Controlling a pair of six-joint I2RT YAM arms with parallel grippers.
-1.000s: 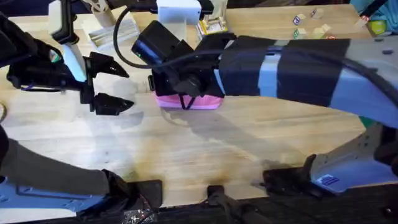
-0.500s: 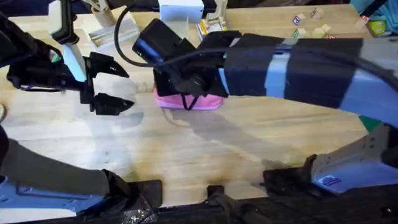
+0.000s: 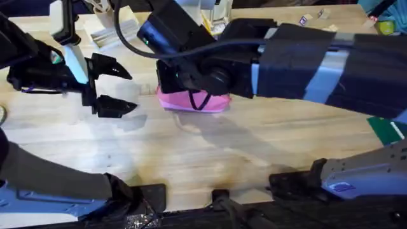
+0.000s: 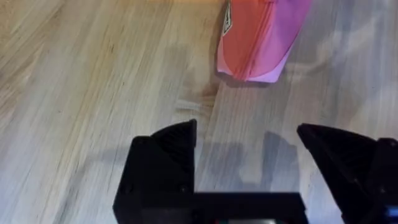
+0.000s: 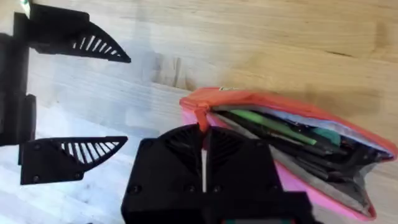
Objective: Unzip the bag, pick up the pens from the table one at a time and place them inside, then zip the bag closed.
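The pink bag (image 3: 180, 100) lies on the table (image 3: 222, 156) at mid-back, under my right wrist. In the right wrist view the bag (image 5: 323, 186) gapes open along its zipper. Several pens lie inside it, a green one (image 5: 273, 129) on top of darker ones. My right gripper (image 5: 204, 138) is shut at the bag's near end, with the orange zipper tab (image 5: 202, 118) running in between its fingers. My left gripper (image 3: 118, 87) stands open just left of the bag, holding nothing. Its wrist view shows the bag's end (image 4: 255, 37) beyond the spread fingers (image 4: 165, 155).
Small wooden blocks (image 3: 316, 22) and a green object (image 3: 386, 27) lie at the back right. Pale packets (image 3: 121, 30) sit at the back left. The right arm (image 3: 305, 63) spans the table's middle close under the camera. Bare wood stretches in front of the bag.
The right arm has risen closer under the camera and its wrist has shifted slightly right over the bag. The left arm and the bag have stayed put.
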